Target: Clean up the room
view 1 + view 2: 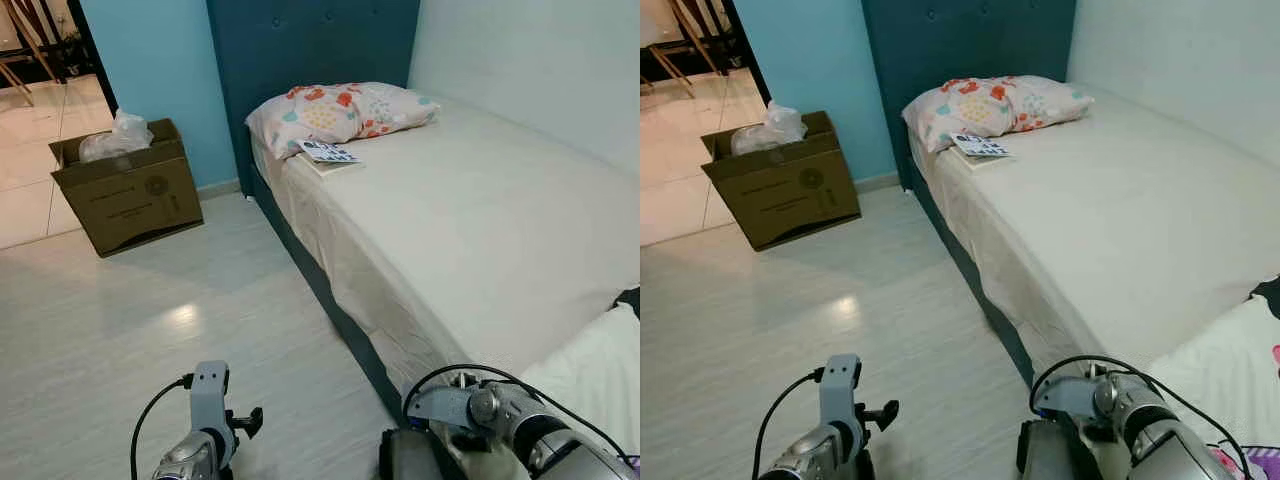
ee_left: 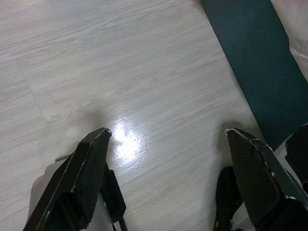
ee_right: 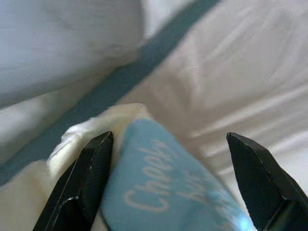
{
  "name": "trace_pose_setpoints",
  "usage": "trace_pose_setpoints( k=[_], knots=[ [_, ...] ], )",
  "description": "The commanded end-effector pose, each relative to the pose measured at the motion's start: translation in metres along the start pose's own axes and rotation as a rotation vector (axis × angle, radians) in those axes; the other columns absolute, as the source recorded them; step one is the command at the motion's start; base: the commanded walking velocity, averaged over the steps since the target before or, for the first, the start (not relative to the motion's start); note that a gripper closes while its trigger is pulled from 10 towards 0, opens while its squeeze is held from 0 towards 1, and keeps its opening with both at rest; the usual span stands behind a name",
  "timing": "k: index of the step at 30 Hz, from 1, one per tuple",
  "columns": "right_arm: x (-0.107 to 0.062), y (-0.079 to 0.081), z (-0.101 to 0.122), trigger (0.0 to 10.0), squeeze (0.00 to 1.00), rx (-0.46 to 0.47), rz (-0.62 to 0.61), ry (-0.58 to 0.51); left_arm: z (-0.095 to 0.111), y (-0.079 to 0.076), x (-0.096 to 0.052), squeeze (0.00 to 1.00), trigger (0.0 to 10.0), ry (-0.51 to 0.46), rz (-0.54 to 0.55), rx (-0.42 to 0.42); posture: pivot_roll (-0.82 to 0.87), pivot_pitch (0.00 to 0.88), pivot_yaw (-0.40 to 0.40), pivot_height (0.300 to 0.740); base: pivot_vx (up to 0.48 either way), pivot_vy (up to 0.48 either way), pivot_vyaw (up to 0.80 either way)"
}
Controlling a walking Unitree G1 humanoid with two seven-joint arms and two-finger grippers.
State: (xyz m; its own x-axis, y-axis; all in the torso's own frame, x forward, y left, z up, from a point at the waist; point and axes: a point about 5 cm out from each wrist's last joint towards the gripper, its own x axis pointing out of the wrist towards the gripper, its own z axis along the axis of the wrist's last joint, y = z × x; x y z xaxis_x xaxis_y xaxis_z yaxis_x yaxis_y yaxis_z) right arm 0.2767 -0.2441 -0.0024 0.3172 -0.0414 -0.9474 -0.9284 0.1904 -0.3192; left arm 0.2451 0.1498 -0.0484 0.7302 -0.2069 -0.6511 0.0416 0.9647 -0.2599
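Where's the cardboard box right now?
The cardboard box stands on the floor ahead to the robot's left, against the blue wall, left of the bed.

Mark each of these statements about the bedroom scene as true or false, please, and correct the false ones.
1. A patterned pillow lies at the head of the bed. True.
2. The booklet lies on the floor. False: it lies on the bed, beside the pillow.
3. The cardboard box stands on the floor by the blue wall. True.
4. The left gripper is shut. False: its fingers are apart, above bare floor.
5. The box is empty. False: crumpled plastic sits in it.
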Motion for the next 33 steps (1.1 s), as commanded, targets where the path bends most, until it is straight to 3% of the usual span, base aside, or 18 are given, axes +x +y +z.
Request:
trace_pose_setpoints(
  k=[1,6,13,20,26,30,33],
  knots=[
    [-0.001,0.003,-0.001,10.0,0.00,0.011,0.067,0.000,-0.007,-0.002,-0.001,0.00,10.0,0.014,0.003,-0.007,0.00,0.000,-0.019,0.501,0.000,0.000,0.00],
    [-0.002,0.013,0.002,10.0,0.00,0.029,0.256,-0.050,-0.007,-0.002,-0.001,0.00,10.0,0.017,0.002,-0.003,0.00,0.000,-0.020,0.501,0.000,0.000,0.00],
    [-0.010,0.004,0.007,10.0,0.00,0.023,0.303,-0.113,-0.010,-0.005,-0.001,0.00,10.0,0.025,-0.007,0.004,0.00,0.000,-0.022,0.501,0.000,0.000,0.00],
    [-0.026,-0.014,0.014,10.0,0.00,-0.066,0.338,-0.167,-0.011,-0.008,0.000,0.00,10.0,0.029,-0.014,0.006,-0.01,0.000,-0.031,0.501,0.000,0.000,0.00],
    [-0.030,-0.019,0.003,10.0,0.00,-0.191,0.336,-0.030,-0.011,-0.009,0.000,0.00,10.0,0.027,-0.014,0.002,-0.01,0.000,-0.037,0.501,0.000,0.000,0.00],
    [-0.027,-0.009,0.001,10.0,0.00,-0.249,0.379,0.011,-0.011,-0.009,0.000,0.00,10.0,0.026,-0.012,0.001,0.00,0.000,-0.039,0.501,0.000,0.000,0.00],
    [-0.020,0.008,0.003,10.0,0.00,-0.321,0.445,0.033,-0.011,-0.007,0.000,0.00,10.0,0.028,-0.007,0.000,0.00,0.000,-0.037,0.501,0.000,0.000,0.00]
  ],
)
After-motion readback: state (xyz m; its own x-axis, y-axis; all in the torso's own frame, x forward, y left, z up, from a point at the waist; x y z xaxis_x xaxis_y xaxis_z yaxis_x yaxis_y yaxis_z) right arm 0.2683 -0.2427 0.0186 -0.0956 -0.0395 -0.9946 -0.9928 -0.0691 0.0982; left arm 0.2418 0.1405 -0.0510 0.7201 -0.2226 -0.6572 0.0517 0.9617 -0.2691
